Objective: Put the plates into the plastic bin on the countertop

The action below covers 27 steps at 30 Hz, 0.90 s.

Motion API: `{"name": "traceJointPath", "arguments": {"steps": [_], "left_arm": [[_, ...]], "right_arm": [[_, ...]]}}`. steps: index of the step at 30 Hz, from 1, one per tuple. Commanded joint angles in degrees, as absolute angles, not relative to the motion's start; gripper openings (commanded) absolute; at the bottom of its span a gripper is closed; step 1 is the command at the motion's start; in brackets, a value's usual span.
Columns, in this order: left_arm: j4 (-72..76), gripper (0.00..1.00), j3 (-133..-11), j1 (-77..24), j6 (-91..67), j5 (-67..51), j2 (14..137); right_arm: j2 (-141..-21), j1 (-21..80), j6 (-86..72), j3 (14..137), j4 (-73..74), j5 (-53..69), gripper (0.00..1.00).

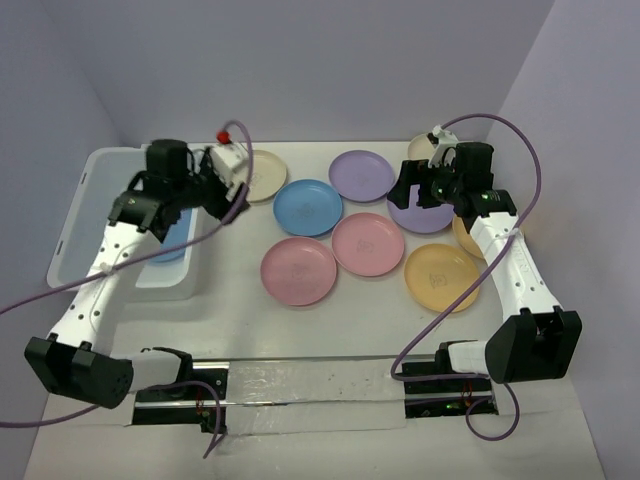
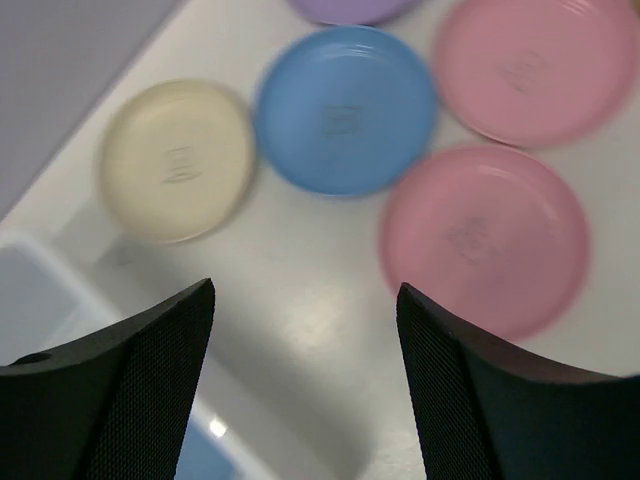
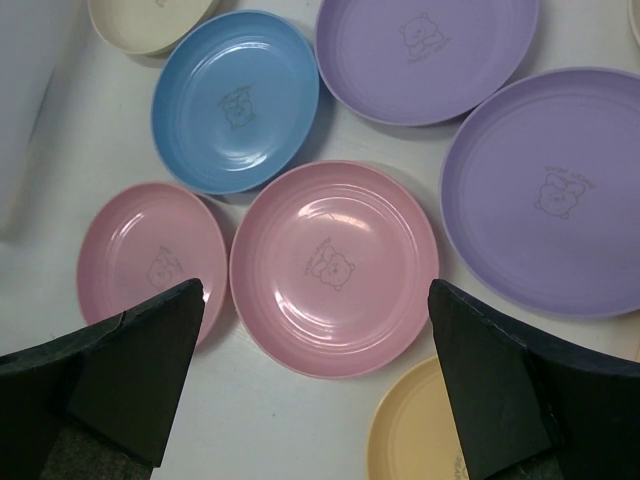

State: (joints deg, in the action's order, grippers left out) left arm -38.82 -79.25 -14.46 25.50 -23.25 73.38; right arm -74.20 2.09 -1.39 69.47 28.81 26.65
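The plastic bin (image 1: 95,215) stands at the left with a blue plate (image 1: 170,247) in it. My left gripper (image 1: 212,192) is open and empty above the bin's right rim (image 2: 60,300); its wrist view (image 2: 305,385) shows the cream plate (image 2: 178,160), a blue plate (image 2: 345,110) and a pink plate (image 2: 485,240) ahead. My right gripper (image 1: 425,185) is open and empty, hovering over a purple plate (image 1: 425,217). In its wrist view (image 3: 315,385) it is above a pink plate (image 3: 335,268).
On the countertop (image 1: 230,300) lie a cream plate (image 1: 262,175), a blue one (image 1: 308,207), two purple ones (image 1: 361,175), two pink ones (image 1: 298,271) (image 1: 368,243) and an orange-yellow one (image 1: 442,277). Another cream plate (image 1: 420,148) lies behind the right gripper.
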Motion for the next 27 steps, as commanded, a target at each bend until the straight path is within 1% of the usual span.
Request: {"name": "traceJointPath", "arguments": {"steps": [1,2,4,6,7,8,9,10,13,15,19,21,27], "left_arm": [[-39.3,0.77,-70.8,-21.5,30.2,-28.8,76.0],[-38.9,0.77,-69.4,-22.9,30.8,-29.5,76.3],[-32.6,0.75,-66.7,-25.4,32.4,-29.8,76.9],[-27.3,0.71,-66.5,-26.7,32.8,-29.2,79.2],[-27.0,0.71,-67.4,-27.0,32.5,-29.2,81.0],[-24.9,0.68,-69.4,-27.6,31.4,-28.6,84.2],[-24.2,0.66,-69.6,-27.7,31.3,-28.5,84.4],[-23.6,0.64,-72.9,-28.9,30.7,-27.2,89.3],[-21.9,0.6,-76.3,-30.9,30.0,-24.4,94.9],[-21.9,0.58,-80.3,-32.6,29.7,-23.4,100.9],[-21.7,0.52,-84.5,-33.8,29.7,-23.0,107.2],[-21.2,0.48,-86.6,-34.2,29.2,-23.0,110.5],[-21.6,0.45,-92.3,-36.3,28.5,-22.5,117.9]], "right_arm": [[-74.4,1.9,-0.8,72.2,28.9,27.3,1.0],[-74.4,1.9,-0.8,72.2,28.9,27.3,1.0],[-74.5,2.0,-0.7,72.2,29.0,27.3,1.0],[-74.5,1.9,-0.7,72.2,29.0,27.2,1.0],[-74.5,2.0,-0.7,72.2,29.1,27.1,1.0],[-74.6,2.0,-0.7,72.2,29.0,27.0,1.0],[-74.6,2.0,-0.7,72.2,29.0,26.8,1.0],[-74.7,2.0,-0.7,72.2,29.1,26.7,1.0],[-74.9,2.0,-0.7,72.2,29.1,26.5,1.0],[-75.1,2.0,-0.7,72.1,29.1,26.1,1.0],[-75.6,2.0,-0.6,72.1,29.1,25.9,1.0],[-75.7,1.9,-0.6,72.1,29.1,25.7,1.0],[-76.0,2.0,1.0,72.4,29.3,25.1,1.0]]}}
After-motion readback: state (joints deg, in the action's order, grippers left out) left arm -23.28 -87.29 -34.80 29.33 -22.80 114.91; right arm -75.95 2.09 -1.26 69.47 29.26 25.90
